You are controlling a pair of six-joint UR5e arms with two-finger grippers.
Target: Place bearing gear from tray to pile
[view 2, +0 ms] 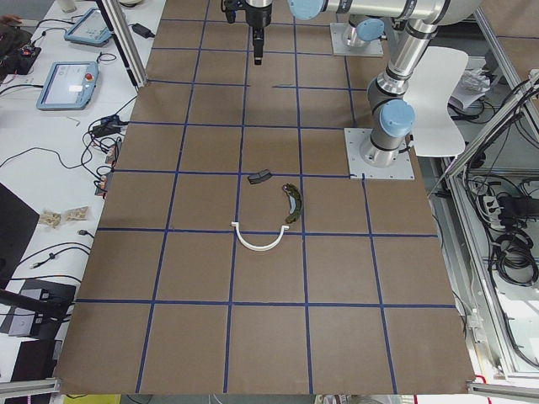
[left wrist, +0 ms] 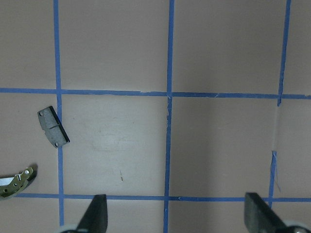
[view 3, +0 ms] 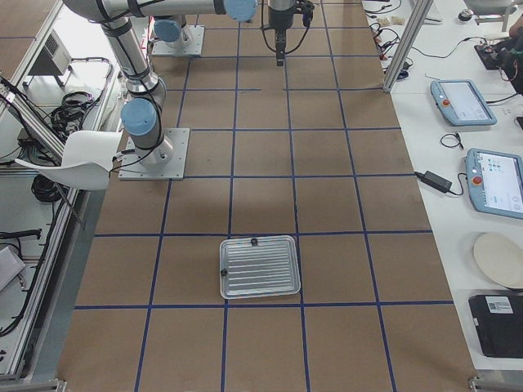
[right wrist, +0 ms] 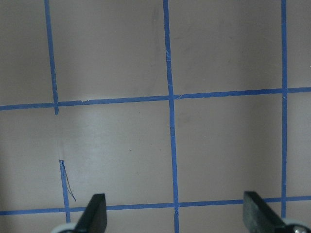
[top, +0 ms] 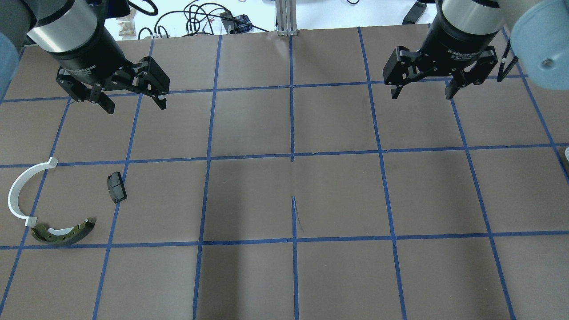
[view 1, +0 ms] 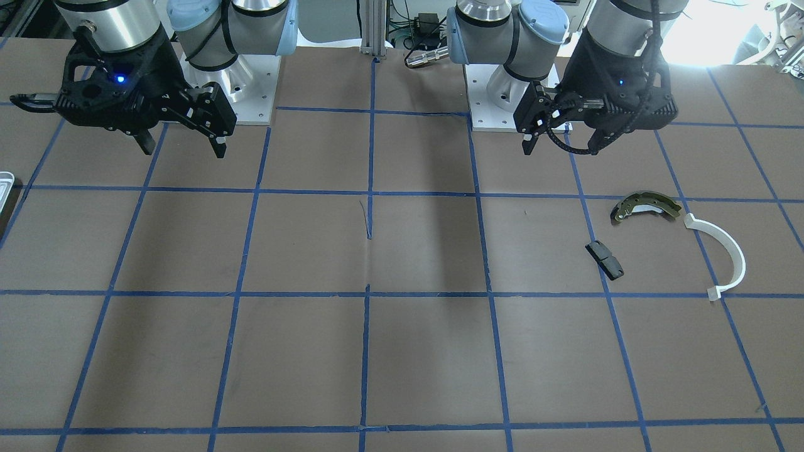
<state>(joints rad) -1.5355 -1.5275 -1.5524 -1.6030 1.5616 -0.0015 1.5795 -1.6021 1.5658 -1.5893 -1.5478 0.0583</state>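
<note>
The pile lies on the robot's left side of the table: an olive brake shoe (top: 64, 233) (view 1: 646, 207), a white half-ring (top: 22, 191) (view 1: 728, 251) and a black pad (top: 116, 186) (left wrist: 53, 126). The tray (view 3: 222, 269) lies at the robot's right end; only slivers of it show in the front view (view 1: 5, 182) and in the overhead view (top: 566, 155). A small dark part (view 3: 254, 242) sits at its far rim, too small to identify. My left gripper (top: 135, 106) (view 1: 562, 141) hangs open and empty above the table, beyond the pile. My right gripper (top: 422, 95) (view 1: 182, 147) hangs open and empty, well apart from the tray.
The brown table surface (top: 293, 200) has a blue tape grid. The arm bases (view 1: 232, 94) stand on plates at the robot's edge. Tablets (view 3: 462, 102) and cables lie on the side bench beyond the far edge.
</note>
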